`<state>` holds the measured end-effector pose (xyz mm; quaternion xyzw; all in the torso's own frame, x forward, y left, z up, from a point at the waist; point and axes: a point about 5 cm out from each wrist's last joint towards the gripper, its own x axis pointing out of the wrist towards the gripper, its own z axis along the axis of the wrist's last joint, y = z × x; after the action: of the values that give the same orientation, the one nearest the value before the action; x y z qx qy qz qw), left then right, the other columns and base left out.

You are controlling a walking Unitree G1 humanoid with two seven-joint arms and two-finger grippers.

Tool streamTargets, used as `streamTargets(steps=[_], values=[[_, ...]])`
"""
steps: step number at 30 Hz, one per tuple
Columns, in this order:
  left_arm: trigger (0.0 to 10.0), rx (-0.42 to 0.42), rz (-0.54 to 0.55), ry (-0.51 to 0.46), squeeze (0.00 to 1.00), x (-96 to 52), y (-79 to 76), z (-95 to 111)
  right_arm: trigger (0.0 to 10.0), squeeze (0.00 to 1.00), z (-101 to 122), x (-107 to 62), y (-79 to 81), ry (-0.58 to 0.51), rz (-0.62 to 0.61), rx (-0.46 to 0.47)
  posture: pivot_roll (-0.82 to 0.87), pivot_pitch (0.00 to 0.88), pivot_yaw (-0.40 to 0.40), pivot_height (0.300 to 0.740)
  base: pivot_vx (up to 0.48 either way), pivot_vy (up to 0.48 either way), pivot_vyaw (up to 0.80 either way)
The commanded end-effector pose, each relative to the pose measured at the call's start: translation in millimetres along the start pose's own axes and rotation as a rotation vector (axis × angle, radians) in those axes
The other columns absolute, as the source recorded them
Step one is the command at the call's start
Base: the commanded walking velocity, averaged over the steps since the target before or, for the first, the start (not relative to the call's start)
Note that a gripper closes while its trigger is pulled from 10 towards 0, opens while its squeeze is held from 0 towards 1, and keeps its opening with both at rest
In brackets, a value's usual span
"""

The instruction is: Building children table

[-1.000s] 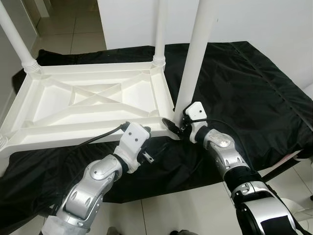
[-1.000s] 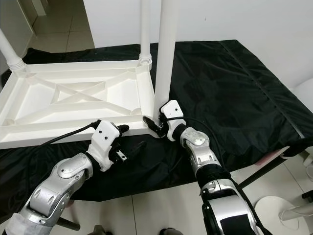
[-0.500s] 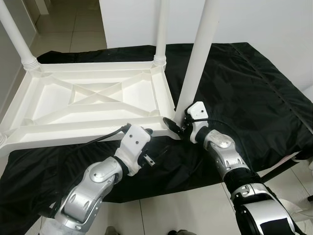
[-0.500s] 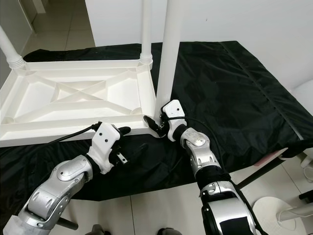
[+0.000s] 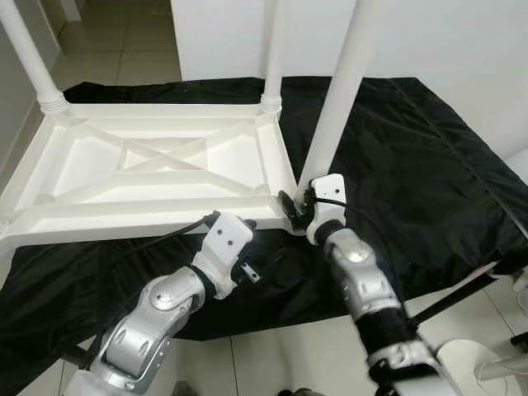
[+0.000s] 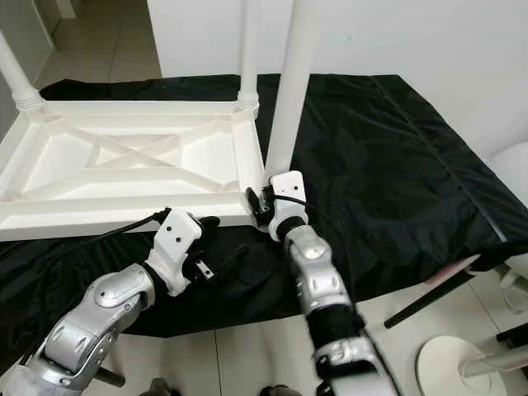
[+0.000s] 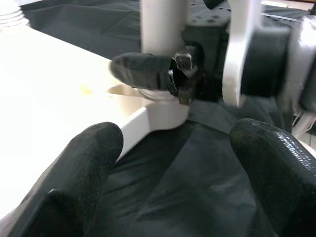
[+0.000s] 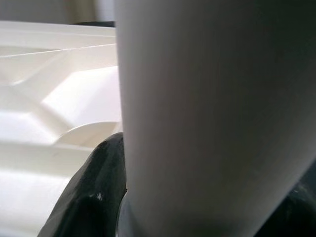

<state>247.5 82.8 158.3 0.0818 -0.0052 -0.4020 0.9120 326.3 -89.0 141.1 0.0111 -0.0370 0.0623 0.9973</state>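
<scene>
A white children's table top (image 5: 157, 177) lies upside down on a black cloth (image 5: 412, 165). Two white legs stand at its far corners, the left one (image 5: 29, 58) and the right one (image 5: 272, 49). A third leg (image 5: 342, 91) rises, slightly tilted, from the near right corner. My right gripper (image 5: 299, 206) is shut on that leg's base (image 8: 207, 113), with one black finger (image 8: 94, 192) against it. My left gripper (image 7: 173, 163) hovers open over the cloth just before the same corner, its fingers (image 7: 84, 168) spread wide and holding nothing.
The cloth's front edge runs close below my arms, with tiled floor (image 5: 272, 363) beneath. A white wall (image 5: 445, 41) stands behind. A round white stand base (image 6: 462, 363) sits on the floor at the right, beside a dark bar (image 5: 470, 285) jutting from under the cloth.
My right forearm has swung left and now comes up steeply from below, with the gripper still on the leg's base. The left gripper has hardly moved. The camera has shifted a little.
</scene>
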Motion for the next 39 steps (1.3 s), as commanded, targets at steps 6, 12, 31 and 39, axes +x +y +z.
streamTargets(steps=[6,12,31,39], values=[[10.0,0.004,-0.064,-0.003,0.0,0.9,-3.9,1,10.0,0.0,6,-5.4,-0.7,-0.017,-0.043,0.079,0.02,0.057,-0.055,0.74,0.0,0.0,0.0],[10.0,0.022,-0.072,0.0,0.0,0.7,-4.2,1,10.0,0.0,13,-9.9,-1.6,-0.039,-0.012,0.074,0.02,0.055,-0.055,0.74,0.0,0.0,0.0],[10.0,0.022,-0.056,-0.013,0.0,2.2,-0.2,6,10.0,0.0,17,-0.2,-22.0,-0.027,0.465,-0.033,0.01,0.065,-0.04,0.74,0.0,0.0,0.0],[10.0,0.022,-0.05,-0.023,0.0,3.7,0.3,8,10.0,0.0,8,12.2,-19.7,0.017,0.634,-0.139,0.02,0.063,-0.03,0.74,0.0,0.0,0.0]])
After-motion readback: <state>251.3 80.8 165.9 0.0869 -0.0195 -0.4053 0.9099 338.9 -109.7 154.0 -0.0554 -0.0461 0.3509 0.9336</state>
